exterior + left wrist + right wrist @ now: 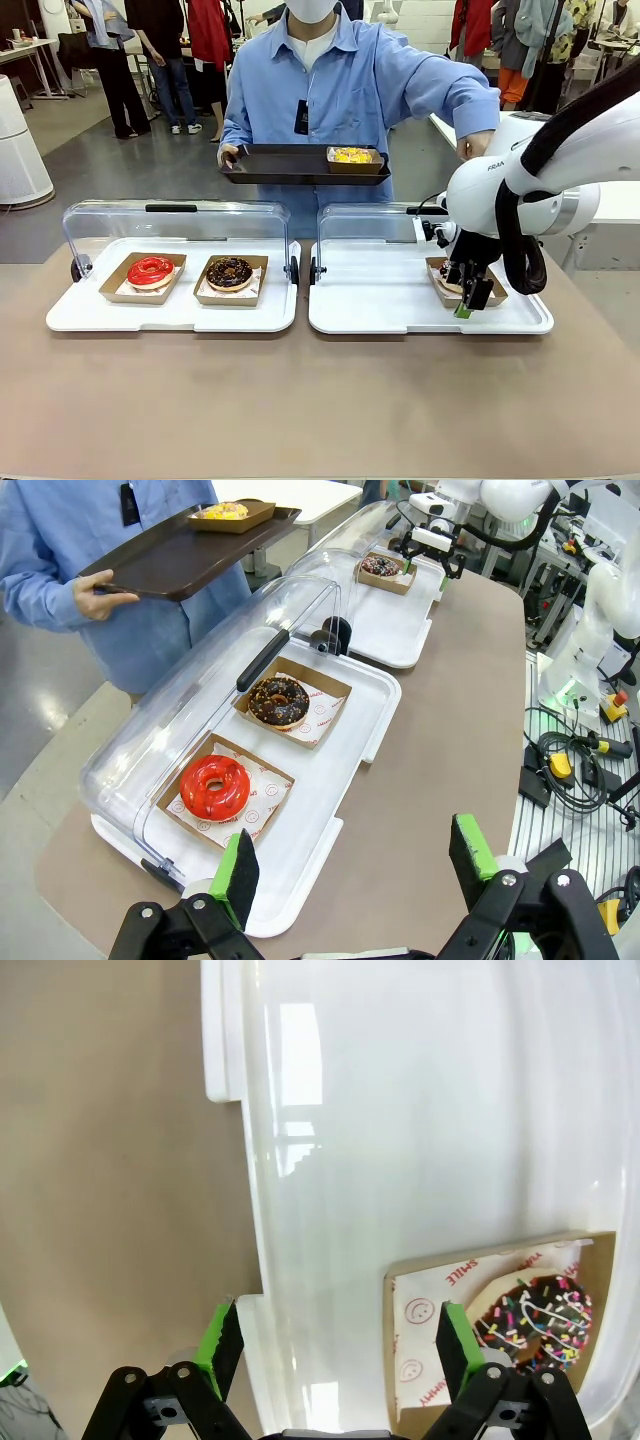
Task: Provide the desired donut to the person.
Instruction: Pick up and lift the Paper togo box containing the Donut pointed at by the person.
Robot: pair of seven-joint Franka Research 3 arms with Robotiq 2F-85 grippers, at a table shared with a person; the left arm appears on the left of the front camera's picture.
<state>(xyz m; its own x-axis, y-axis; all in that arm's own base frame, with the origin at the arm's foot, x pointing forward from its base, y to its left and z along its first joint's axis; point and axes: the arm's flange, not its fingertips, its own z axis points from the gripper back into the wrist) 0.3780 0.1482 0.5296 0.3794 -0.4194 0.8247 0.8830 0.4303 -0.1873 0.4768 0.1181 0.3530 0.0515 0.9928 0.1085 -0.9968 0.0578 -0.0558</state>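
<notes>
The person in a light blue shirt stands across the table and holds a dark serving tray carrying a yellow donut in a cardboard box. My right gripper hangs open just above the right white tray. It is over the near edge of the box with a chocolate sprinkle donut, and one finger stands over the box's paper liner. On the left white tray lie a red glazed donut and a chocolate nut donut. My left gripper is open and holds nothing, above the table's edge.
Clear hinged lids stand open behind both white trays. Bare brown tabletop stretches in front of the trays. Cables and equipment lie on a ridged metal platform beside the table. Other people stand far back in the room.
</notes>
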